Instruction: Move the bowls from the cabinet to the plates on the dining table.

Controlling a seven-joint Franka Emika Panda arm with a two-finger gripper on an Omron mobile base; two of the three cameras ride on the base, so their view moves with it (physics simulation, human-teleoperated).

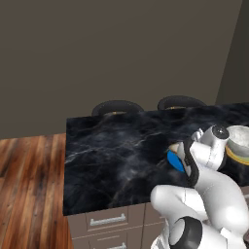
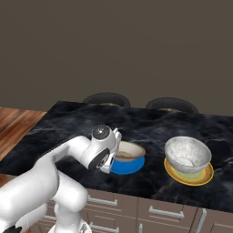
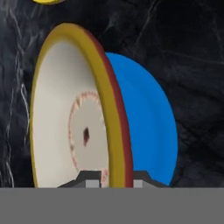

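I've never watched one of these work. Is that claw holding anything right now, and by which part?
Yes: the gripper pinches the cream bowl by its tan-brown rim, over the blue plate.

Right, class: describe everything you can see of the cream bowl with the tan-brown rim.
The cream bowl is shallow and glazed-looking, with a tan-brown rim and a reddish speckled ring round a dark spot inside. It sits upright on the blue plate on the dining table. The gripper is shut on its rim, one finger inside, one outside.

white rounded arm (image 2: 50, 175), dark joints
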